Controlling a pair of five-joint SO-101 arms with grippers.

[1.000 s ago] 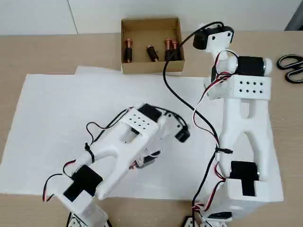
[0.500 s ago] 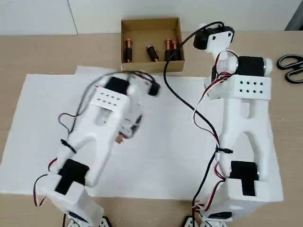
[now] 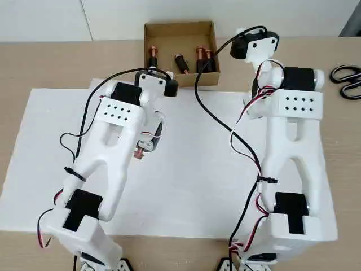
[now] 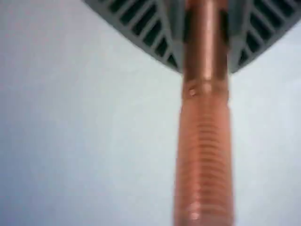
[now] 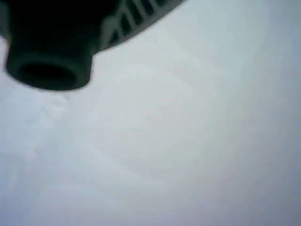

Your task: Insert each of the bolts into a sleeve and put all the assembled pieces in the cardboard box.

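My left gripper [image 4: 205, 56] is shut on a copper bolt [image 4: 204, 155], whose threaded end sticks out past the grey jaws. From above, that bolt [image 3: 139, 152] hangs under the left arm, over the white sheet and a little in front of the cardboard box [image 3: 180, 80]. My right gripper [image 5: 80, 23] is shut on a black sleeve [image 5: 47, 66] with its open end facing outward, held above the sheet. Several assembled pieces [image 3: 181, 63] lie inside the box.
A white paper sheet [image 3: 192, 186] covers the middle of the wooden table. Black scissors [image 3: 347, 79] lie at the right edge. The right arm's body [image 3: 293, 147] stands along the sheet's right side, with cables looping toward the box.
The left arm has swung from the lower middle of the sheet leftward and then up toward the box, carrying the bolt. The right arm has stayed still.
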